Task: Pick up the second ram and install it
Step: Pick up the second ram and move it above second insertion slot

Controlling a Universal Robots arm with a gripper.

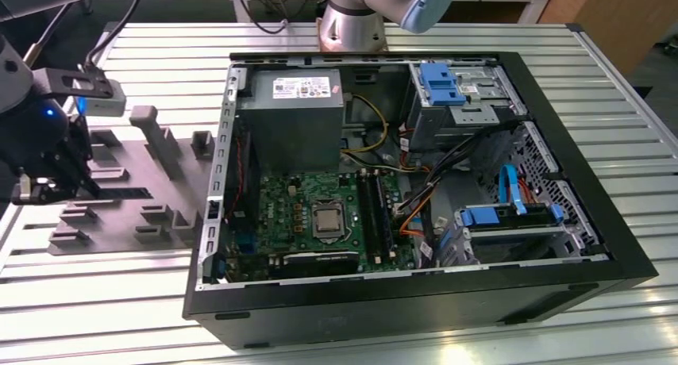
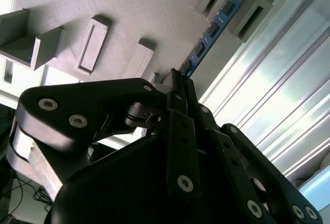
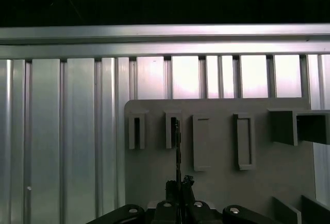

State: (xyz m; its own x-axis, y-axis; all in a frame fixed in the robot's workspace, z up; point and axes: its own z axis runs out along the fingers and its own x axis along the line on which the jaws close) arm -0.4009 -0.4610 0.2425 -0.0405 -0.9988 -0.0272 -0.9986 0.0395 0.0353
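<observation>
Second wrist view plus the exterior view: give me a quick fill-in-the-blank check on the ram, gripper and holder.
1. The ram stands on edge in the ___ holder.
2. The holder lies to the exterior view's ___ of the case.
3. The gripper is at the ram, ___ the case.

Missing words: grey; left; outside.
</observation>
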